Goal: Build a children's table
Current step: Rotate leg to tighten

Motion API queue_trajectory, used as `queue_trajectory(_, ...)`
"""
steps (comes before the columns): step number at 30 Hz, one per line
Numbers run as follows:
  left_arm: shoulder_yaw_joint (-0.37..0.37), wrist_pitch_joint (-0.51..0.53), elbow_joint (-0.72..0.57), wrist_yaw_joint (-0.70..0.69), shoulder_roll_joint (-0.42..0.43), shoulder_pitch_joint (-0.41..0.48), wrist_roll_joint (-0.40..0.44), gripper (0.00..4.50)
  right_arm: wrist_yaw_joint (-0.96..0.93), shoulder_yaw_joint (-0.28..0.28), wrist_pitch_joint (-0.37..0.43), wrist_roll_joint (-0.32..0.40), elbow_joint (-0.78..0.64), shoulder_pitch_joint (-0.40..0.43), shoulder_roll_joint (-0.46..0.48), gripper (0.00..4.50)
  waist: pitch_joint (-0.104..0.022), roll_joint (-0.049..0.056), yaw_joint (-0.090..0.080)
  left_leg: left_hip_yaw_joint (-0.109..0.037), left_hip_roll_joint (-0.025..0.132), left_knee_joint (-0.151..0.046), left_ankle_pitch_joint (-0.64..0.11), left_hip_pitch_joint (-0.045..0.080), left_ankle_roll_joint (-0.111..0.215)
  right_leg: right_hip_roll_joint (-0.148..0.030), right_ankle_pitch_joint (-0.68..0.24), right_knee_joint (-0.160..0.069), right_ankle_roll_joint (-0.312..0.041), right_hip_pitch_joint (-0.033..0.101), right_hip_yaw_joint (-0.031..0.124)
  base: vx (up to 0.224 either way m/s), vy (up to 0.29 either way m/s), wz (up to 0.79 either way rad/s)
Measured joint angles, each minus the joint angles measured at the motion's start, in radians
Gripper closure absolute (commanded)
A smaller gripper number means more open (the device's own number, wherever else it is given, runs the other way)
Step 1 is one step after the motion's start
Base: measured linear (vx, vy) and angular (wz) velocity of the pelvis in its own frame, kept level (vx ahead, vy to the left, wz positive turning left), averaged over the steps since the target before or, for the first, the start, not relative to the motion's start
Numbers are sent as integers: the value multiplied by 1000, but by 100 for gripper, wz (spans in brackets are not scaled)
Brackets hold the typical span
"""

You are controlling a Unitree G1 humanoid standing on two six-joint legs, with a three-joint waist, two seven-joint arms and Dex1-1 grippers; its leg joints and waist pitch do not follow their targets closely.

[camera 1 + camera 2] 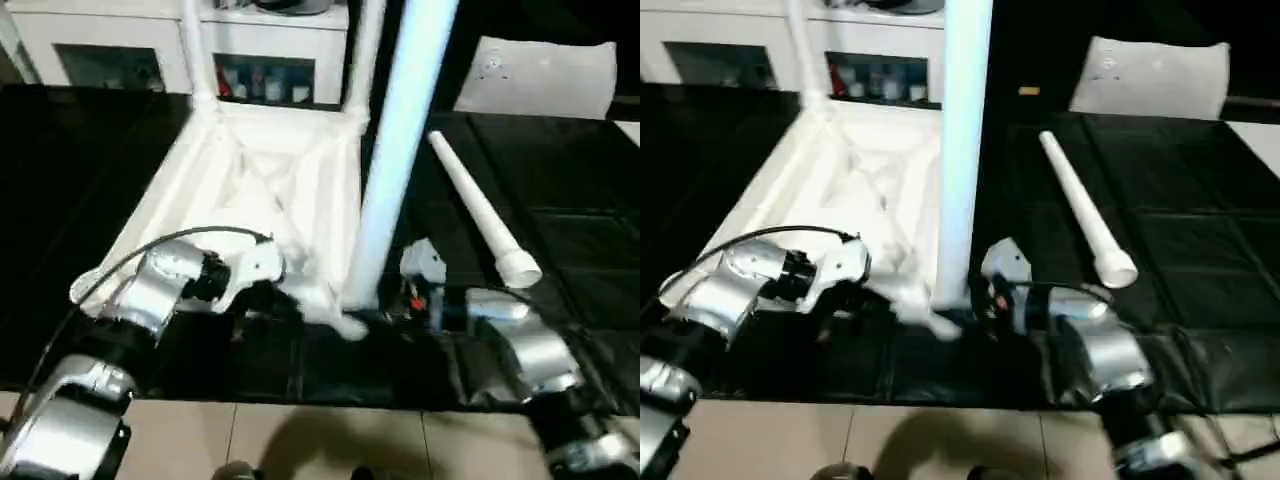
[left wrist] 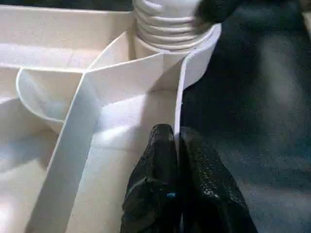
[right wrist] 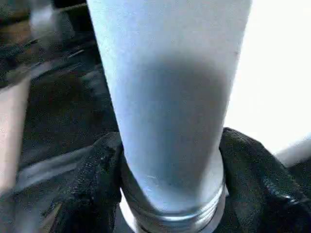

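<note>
— Two legs already stand at the upturned tabletop [image 1: 260, 180]'s far corners, toward a white cabinet [image 1: 250, 50]; black mat [image 1: 560, 200] beneath?

— Yes. Left gripper [image 2: 176, 145] pinches its rim; right gripper [image 3: 170, 165] clasps the upright leg [image 3: 165, 97] over the near socket; a spare leg [image 1: 480, 210] lies beside.

White ribbed tabletop [image 1: 250, 180] and white tube legs [image 1: 485, 215] lie on a black mat [image 1: 560, 220]; pincer fingers [image 2: 155, 194] are black.
</note>
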Motion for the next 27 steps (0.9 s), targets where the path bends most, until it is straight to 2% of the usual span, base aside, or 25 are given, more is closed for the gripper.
queue_trajectory(1,13,47,-28,48,-26,16,0,450,-64,-21,7,-8,4,1,23,185,0,0,-15,1,0,0,0,0,0,0,0,-1,0,0,0,0,0,0)
queue_trajectory(2,25,76,-42,85,-48,25,0,450,-115,-36,8,-14,11,0,41,185,1,0,-23,1,0,0,0,0,0,0,0,-1,0,0,0,0,0,0)
queue_trajectory(5,60,191,-96,299,-154,47,58,450,-421,-114,5,-73,86,-44,199,185,-1,2,-55,1,-1,0,0,2,0,0,0,-1,0,0,0,0,0,0)
queue_trajectory(6,62,205,-101,338,-175,46,68,450,-472,-116,7,-83,96,-59,211,185,-1,3,-59,0,-1,0,0,2,0,0,0,-1,1,-1,0,0,0,0)
queue_trajectory(11,53,236,-85,499,-260,22,113,450,-682,-153,31,-120,145,-120,277,185,-1,3,-59,0,-2,0,0,1,0,0,-1,-2,1,-1,0,0,0,0)
queue_trajectory(13,46,237,-79,508,-266,15,113,450,-691,-155,26,-122,148,-120,278,118,-1,3,-57,0,-3,0,0,-1,0,-1,-1,-2,1,0,1,0,0,0)
queue_trajectory(15,44,241,-78,508,-270,10,118,450,-691,-160,10,-123,139,-109,287,112,-1,3,-55,0,-3,0,0,-3,0,-1,-1,-2,1,-1,1,0,0,0)
queue_trajectory(17,44,241,-78,507,-270,9,120,450,-691,-162,6,-123,127,-98,290,81,-2,4,-52,0,-3,-1,0,-3,0,-1,-1,-2,1,-1,1,0,0,0)
queue_trajectory(22,34,191,-70,461,-236,9,111,450,-612,-150,-10,-108,72,-45,265,48,-2,4,-46,-1,-2,-4,0,-3,0,0,-1,-2,1,-2,0,0,0,0)
queue_trajectory(23,33,176,-66,451,-226,9,110,450,-589,-145,-12,-104,62,-36,255,25,-2,4,-46,-1,-1,-5,0,-3,0,0,-1,-1,1,-2,0,0,0,0)
queue_trajectory(27,27,95,-53,360,-158,9,101,450,-432,-100,-13,-72,-1,11,165,3,-2,5,-45,-1,-1,-7,0,-4,0,1,-1,-1,1,-4,-1,0,0,0)
